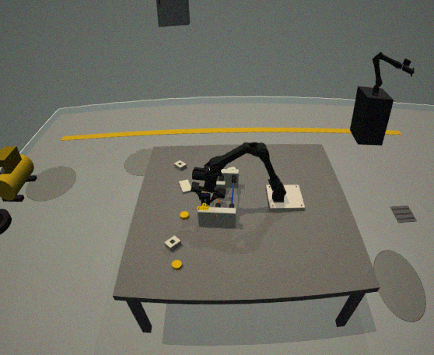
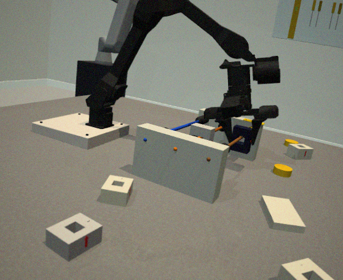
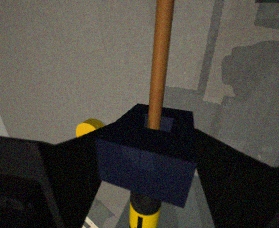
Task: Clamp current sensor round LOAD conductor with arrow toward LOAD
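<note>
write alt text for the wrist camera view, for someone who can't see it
A black two-finger gripper is shut on a dark blue block-shaped sensor, which surrounds a copper-brown rod running up to the top edge. Below the sensor is a yellow-and-black cylindrical part; a round yellow disc lies to the left.

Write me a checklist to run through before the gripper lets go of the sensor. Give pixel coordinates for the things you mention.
- Sensor point(image 2: 237, 148) point(image 3: 146, 170) round a conductor point(image 2: 236, 141) point(image 3: 159, 60): ok, the brown rod passes through its opening.
- Gripper point(image 2: 242, 139) point(image 3: 154, 130) shut on the sensor: ok, a finger on each side.
- Conductor is the one marked LOAD: cannot tell, no lettering is readable.
- Arrow toward the LOAD marker: cannot tell, no arrow is legible on the sensor.
- Sensor latched: cannot tell, the catch is not discernible.
</note>
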`<state>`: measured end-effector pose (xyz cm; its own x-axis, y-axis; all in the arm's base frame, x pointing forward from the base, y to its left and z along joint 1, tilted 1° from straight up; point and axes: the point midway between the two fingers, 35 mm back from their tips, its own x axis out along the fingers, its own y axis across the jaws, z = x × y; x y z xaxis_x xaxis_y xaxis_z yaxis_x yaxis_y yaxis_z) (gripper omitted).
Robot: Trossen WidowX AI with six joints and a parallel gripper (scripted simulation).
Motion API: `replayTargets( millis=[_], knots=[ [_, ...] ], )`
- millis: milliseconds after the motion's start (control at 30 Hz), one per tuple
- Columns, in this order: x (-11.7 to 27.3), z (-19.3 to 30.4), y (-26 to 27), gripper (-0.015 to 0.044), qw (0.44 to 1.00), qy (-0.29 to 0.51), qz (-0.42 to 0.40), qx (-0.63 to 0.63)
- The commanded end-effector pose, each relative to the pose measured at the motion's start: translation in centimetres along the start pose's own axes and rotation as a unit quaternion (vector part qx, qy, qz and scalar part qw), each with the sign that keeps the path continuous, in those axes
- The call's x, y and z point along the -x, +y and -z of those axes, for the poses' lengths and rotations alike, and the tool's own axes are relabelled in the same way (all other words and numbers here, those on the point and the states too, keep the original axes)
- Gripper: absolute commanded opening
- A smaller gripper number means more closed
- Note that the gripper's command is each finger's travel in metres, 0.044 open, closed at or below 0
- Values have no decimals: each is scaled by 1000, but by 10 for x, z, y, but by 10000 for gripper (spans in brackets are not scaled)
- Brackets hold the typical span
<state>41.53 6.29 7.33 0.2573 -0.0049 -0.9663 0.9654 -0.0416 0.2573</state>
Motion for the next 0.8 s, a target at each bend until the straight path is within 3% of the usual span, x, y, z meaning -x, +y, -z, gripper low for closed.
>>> replayTargets(
  millis=[0, 200, 767],
  knots=[
    [0, 0, 0, 105, 1000, 0, 0, 0],
    [0, 0, 0, 259, 1000, 0, 0, 0],
    [0, 0, 0, 259, 1000, 0, 0, 0]
  ],
)
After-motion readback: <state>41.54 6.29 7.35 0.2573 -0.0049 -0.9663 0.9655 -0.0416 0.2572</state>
